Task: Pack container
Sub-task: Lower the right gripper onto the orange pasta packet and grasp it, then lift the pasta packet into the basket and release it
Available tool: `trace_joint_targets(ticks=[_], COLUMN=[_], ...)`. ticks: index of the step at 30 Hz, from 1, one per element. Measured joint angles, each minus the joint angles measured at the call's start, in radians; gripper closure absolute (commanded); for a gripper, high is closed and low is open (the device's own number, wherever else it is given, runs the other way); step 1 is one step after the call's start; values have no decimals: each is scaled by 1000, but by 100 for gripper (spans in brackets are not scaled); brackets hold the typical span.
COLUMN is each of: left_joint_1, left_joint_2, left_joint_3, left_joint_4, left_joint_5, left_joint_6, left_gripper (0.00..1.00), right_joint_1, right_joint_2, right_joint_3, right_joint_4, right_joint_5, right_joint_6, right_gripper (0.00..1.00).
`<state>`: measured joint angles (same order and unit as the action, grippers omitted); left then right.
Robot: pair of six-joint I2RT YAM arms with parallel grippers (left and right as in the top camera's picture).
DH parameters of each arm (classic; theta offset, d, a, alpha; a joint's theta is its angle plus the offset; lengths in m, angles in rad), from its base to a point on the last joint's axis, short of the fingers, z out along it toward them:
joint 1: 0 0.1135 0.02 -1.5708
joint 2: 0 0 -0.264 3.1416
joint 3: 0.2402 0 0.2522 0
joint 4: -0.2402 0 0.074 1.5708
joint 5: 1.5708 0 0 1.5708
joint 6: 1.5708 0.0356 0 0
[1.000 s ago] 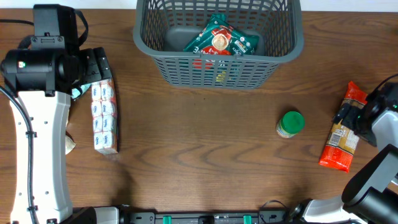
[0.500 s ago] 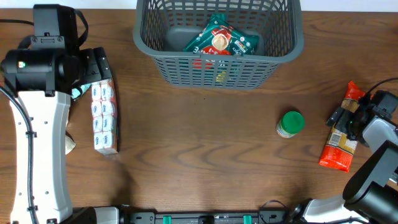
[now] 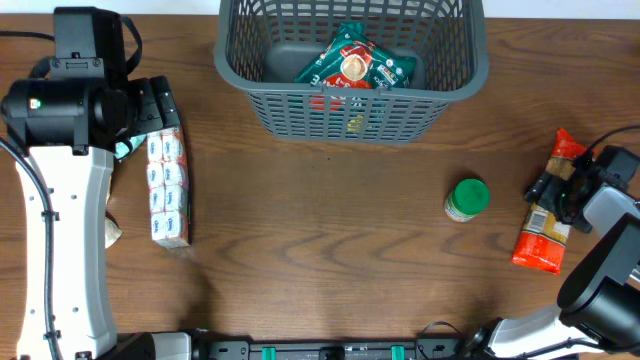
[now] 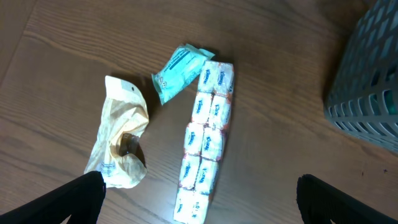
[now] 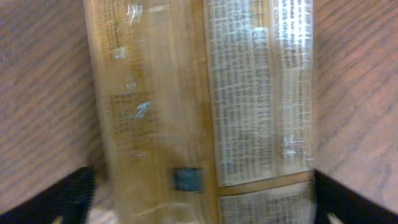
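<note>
The container point(image 3: 352, 112) is a dark grey slotted basket at the back centre and holds green and red packets point(image 3: 352, 62). Its corner shows in the left wrist view point(image 4: 367, 93). My left gripper point(image 3: 155, 112) is open and empty above a long pack of white tissues point(image 3: 167, 188), which also shows in the left wrist view point(image 4: 205, 137) between the spread fingers point(image 4: 199, 199). My right gripper point(image 3: 562, 192) is open and low over a red-orange packet point(image 3: 542, 235). Its fingers point(image 5: 208, 199) straddle that packet point(image 5: 199, 93).
A green-lidded jar point(image 3: 466, 198) stands between the basket and the right packet. A teal pouch point(image 4: 177, 65) and a crumpled yellowish bag point(image 4: 118, 146) lie left of the tissues. The left arm's white body point(image 3: 60, 240) runs along the table's left side.
My right gripper has moved left and settled over the red-orange packet, which shifted slightly. The left arm and the other things have not moved.
</note>
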<state>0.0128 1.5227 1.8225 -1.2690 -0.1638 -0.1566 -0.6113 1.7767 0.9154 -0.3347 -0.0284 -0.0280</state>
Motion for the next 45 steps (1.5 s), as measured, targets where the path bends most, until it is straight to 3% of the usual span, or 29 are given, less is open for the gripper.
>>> trace_joint_targets(ticks=[4, 9, 18, 25, 36, 45], left_joint_1=[0, 0, 0, 0, 0, 0], left_joint_2=[0, 0, 0, 0, 0, 0], left_joint_3=[0, 0, 0, 0, 0, 0], left_joint_4=[0, 0, 0, 0, -1, -2], left_joint_5=[0, 0, 0, 0, 0, 0], left_joint_6=[0, 0, 0, 0, 0, 0], left_gripper=[1, 1, 1, 1, 1, 1], right_joint_1=[0, 0, 2, 65, 415, 723], right_joint_2=[8, 1, -4, -61, -212, -207], right_joint_3=[8, 21, 94, 338, 932, 1011], right_joint_4=[7, 3, -129, -372, -615, -383], right_joint_5=[-8, -32, -147, -213, -276, -294], right_joint_6=[-8, -6, 43, 17, -301, -596], right_gripper=[71, 99, 99, 99, 99, 99])
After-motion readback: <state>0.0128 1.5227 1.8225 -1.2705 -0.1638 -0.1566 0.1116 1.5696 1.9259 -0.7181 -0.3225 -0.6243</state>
